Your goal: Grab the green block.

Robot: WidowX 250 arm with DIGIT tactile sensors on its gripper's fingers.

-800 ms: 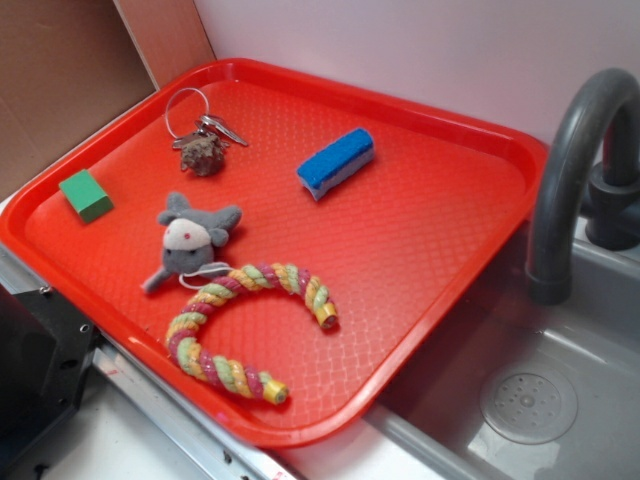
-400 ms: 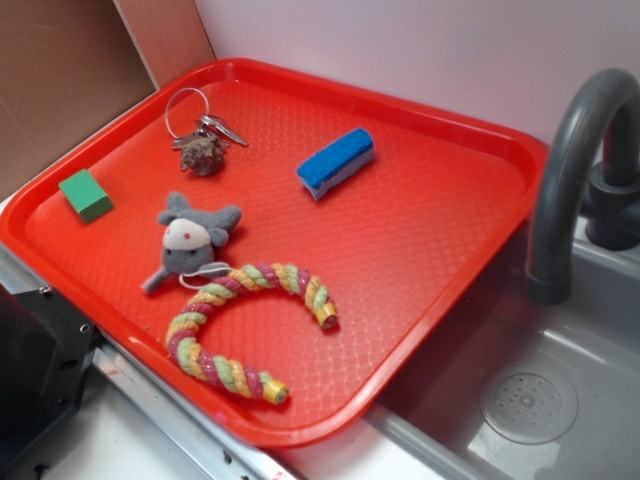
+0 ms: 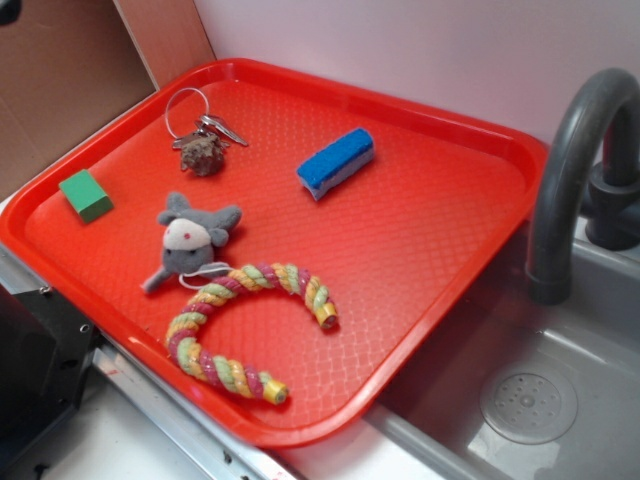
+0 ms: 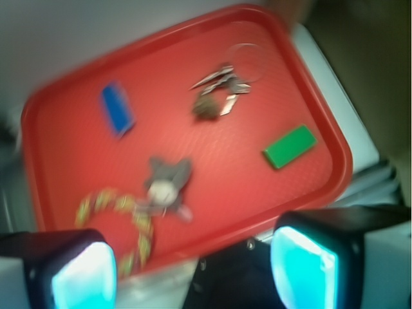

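Observation:
The green block (image 3: 85, 194) lies flat near the left rim of the red tray (image 3: 440, 250). In the wrist view the green block (image 4: 290, 146) shows at the right side of the tray (image 4: 71, 167), far below the camera. My gripper (image 4: 193, 273) is open, its two cyan-padded fingers (image 4: 302, 270) wide apart at the bottom of that blurred view, with nothing between them. It hangs high over the tray's near edge. In the exterior view only a dark sliver at the top left corner shows of the arm.
On the tray also lie a grey toy mouse (image 3: 190, 240), a coloured rope ring (image 3: 245, 325), a key ring with a pinecone (image 3: 203, 135) and a blue-and-white sponge (image 3: 336, 162). A grey faucet (image 3: 570, 170) and sink (image 3: 530, 400) stand to the right.
A dark sliver of the arm has entered the exterior view's top left corner. The objects on the tray have not moved.

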